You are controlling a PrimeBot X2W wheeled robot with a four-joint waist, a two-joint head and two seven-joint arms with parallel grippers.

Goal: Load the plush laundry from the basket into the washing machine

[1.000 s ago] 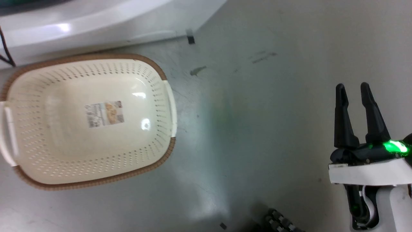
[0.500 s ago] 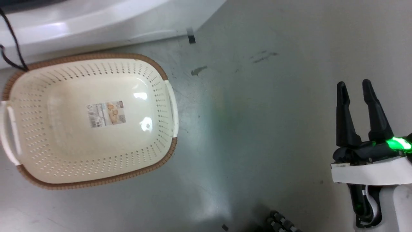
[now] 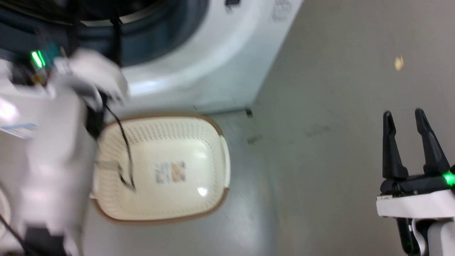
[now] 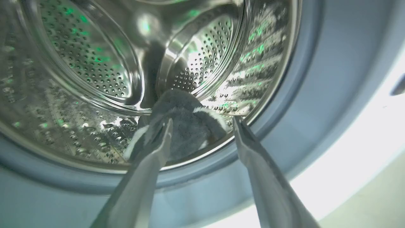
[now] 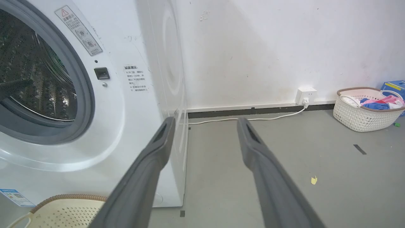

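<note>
The plush laundry, dark grey with white patches, lies at the bottom front of the washing machine's steel drum. My left gripper is open at the grey door ring, its left finger in front of the plush without holding it. In the head view my blurred pale left arm reaches up to the washing machine. The cream basket sits on the floor before the washer with no plush in it, only its label on the bottom. My right gripper hangs open at the lower right, well off the basket.
The right wrist view shows the washing machine front, the basket's rim below, and my open right gripper over grey floor. A second basket of coloured clothes stands by the wall, with a socket and white cable.
The head camera has tilted up, so the washer opening and my left arm have come into the picture. The basket is unchanged and the right gripper stays open.
</note>
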